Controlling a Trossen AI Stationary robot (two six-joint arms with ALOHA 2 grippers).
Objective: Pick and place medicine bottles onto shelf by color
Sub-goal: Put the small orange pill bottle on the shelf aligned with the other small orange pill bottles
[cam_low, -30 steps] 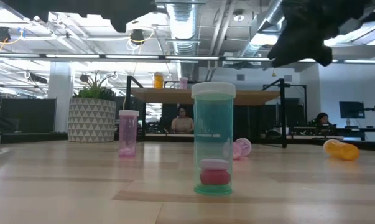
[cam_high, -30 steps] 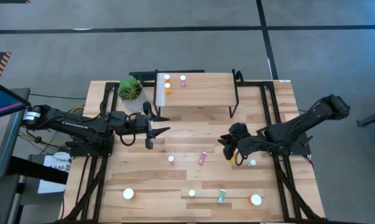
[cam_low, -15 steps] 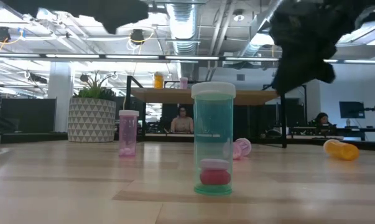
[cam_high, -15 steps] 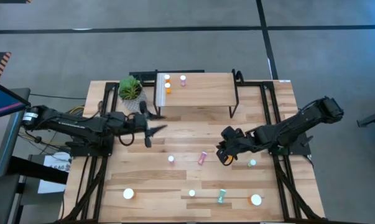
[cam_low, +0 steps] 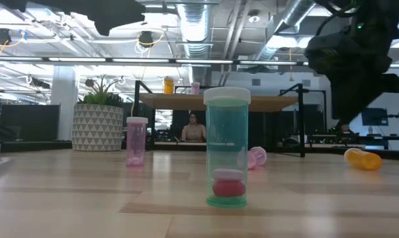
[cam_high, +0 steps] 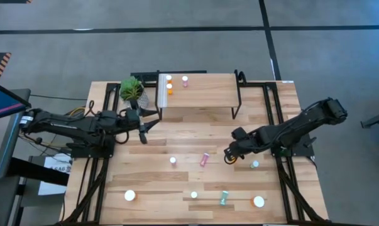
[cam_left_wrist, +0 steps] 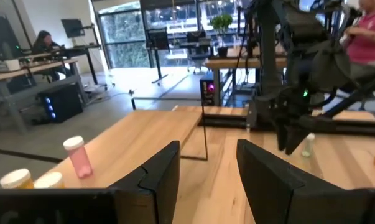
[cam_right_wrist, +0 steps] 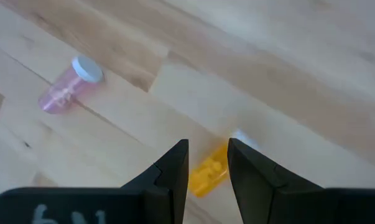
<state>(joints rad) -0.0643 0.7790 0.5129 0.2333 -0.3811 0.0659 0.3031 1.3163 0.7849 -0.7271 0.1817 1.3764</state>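
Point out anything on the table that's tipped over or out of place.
Three bottles lie on their sides: a pink bottle mid-table, a teal bottle near the front edge, and a small orange bottle just below the right gripper. The other bottles stand upright. Nothing looks spilled or damaged.

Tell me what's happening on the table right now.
The robot is sorting bottles onto the shelf, which already holds two orange ones and a pink one. The right gripper hovers, jaws open, over an orange bottle lying on the table, not gripping it. A pink bottle lies nearby. The left gripper waits empty and open near the plant. More bottles stand scattered on the table.
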